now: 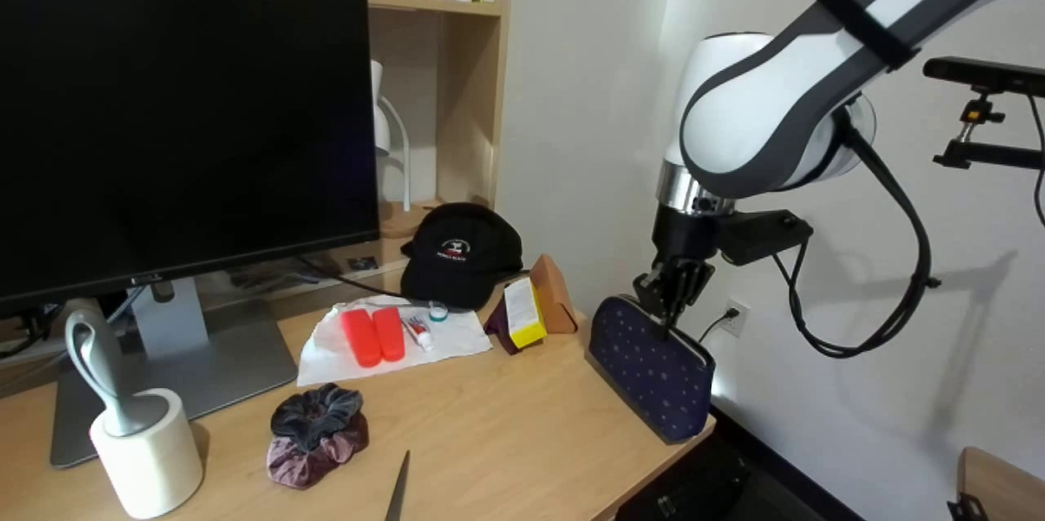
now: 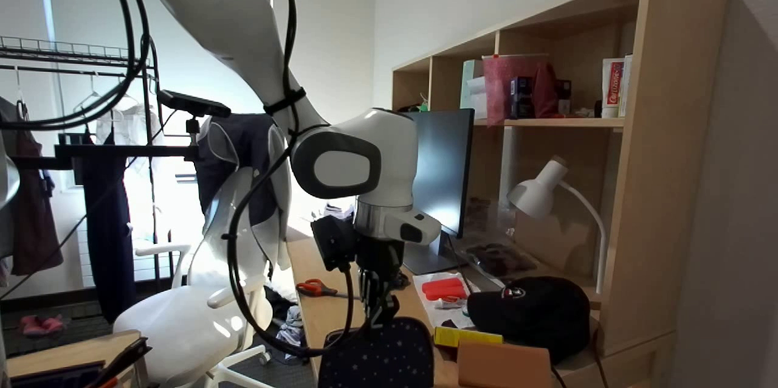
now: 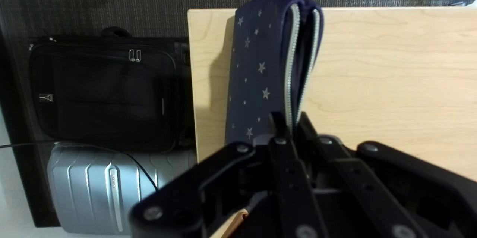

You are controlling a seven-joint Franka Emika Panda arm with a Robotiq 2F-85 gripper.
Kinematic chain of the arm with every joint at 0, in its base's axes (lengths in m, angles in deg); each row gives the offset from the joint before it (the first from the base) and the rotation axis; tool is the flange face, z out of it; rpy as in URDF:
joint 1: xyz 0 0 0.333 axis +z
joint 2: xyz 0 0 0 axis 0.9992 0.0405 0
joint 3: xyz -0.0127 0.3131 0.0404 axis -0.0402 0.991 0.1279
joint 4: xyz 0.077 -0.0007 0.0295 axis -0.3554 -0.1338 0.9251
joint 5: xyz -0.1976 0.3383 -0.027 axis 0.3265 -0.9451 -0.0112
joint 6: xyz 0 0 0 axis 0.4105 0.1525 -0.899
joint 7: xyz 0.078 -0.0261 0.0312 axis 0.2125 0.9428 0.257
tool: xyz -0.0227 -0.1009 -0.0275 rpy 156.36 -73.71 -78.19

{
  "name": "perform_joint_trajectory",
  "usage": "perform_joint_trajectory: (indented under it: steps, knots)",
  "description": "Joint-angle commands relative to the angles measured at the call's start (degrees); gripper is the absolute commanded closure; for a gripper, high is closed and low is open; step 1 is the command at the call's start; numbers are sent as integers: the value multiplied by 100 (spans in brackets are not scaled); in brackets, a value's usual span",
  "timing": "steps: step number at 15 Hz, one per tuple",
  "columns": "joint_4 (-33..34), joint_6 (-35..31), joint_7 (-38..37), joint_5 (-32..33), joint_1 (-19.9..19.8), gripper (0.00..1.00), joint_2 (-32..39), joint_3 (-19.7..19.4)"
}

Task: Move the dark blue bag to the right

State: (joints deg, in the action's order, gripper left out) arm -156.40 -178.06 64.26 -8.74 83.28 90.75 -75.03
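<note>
1. Pinching the dark blue bag (image 1: 649, 378) by its zippered top, hand (image 3: 291, 119) was clenched.
2. Bag was near one end of worktop (image 1: 506, 423).
3. Past that end sat black suitcase (image 3: 108, 92), silver suitcase (image 3: 93, 193).
4. Monitor (image 1: 180, 121) stood on worktop.

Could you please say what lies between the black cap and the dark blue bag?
In an exterior view, a yellow box, brown item and something maroon lie between cap and bag.

The toothpaste (image 2: 612, 89) reads "Colgate"; lettering on the cap (image 1: 462, 260) is illegible.
</note>
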Motion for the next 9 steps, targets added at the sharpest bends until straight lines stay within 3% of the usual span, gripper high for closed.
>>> perform_joint_trajectory:
  steps: [1, 2, 3, 4, 9]
  knots:
    - [-96, -370, 286, -195, -123, 92, 100, 84]
    - [-98, -423, 331, -277, -140, 91, 131, 101]
    - [-105, -507, 312, -305, -146, 65, 167, 99]
    - [-108, -547, 352, -365, -158, 65, 193, 112]
    - [-158, -712, 440, -651, -234, 35, 204, 162]
